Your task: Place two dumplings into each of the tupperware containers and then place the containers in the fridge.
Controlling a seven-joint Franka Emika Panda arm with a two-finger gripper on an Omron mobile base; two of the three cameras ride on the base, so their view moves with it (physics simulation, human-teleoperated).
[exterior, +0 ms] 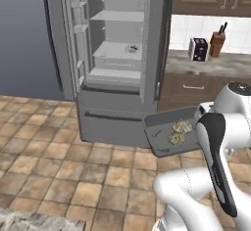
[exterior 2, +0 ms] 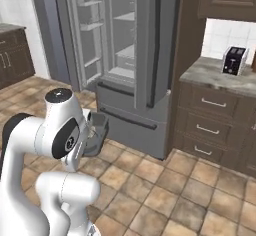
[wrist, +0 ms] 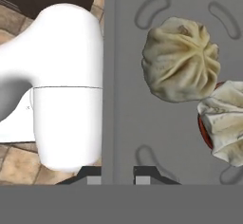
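Brown tiled floor (exterior: 59, 171) lies under us; our gripper (wrist: 117, 173) pinches the tupperware container (exterior: 169, 127) wall, two dumplings (exterior: 179, 131) inside, before the open grey fridge (exterior: 115, 58).

The left base view looks from behind the arm (exterior: 215, 151) on its left side, forward and down over a tiled floor (exterior: 59, 166) toward the open fridge (exterior: 117, 54), which stands well off. The right base view looks from behind on the other side, so the arm fills its lower left, and it faces the same fridge at a slant (its open door edge-on), with the wooden cabinets (exterior 2: 215, 125) to the right. Both share the fridge, the floor, the toaster (exterior: 198, 49) and the grey tupperware container (exterior: 169, 129). The hand view sits very close, looking straight onto that container's floor and two dumplings (wrist: 182, 59).
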